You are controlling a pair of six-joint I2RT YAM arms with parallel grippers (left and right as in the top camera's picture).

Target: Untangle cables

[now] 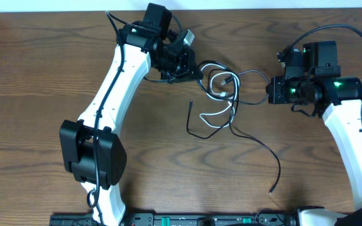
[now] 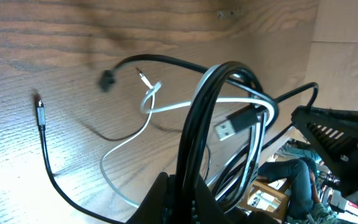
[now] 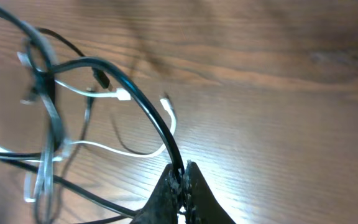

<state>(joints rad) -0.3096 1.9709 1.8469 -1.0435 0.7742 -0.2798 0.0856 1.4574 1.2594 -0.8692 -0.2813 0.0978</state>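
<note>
**Black cable (image 1: 257, 142) and white cable (image 2: 166, 108) knotted between two grippers**

The tangle hangs above the wood table (image 1: 43, 75), mid-table toward the far edge. The left gripper (image 2: 182, 198) is pressed together on a bundle of black loops, and white strands run through the same coil. The right gripper (image 3: 183, 180) is pinched on a single black strand at the tangle's other side. One black tail trails toward the near edge, its plug lying on the wood. A white loop lies just beside the knot.
</note>
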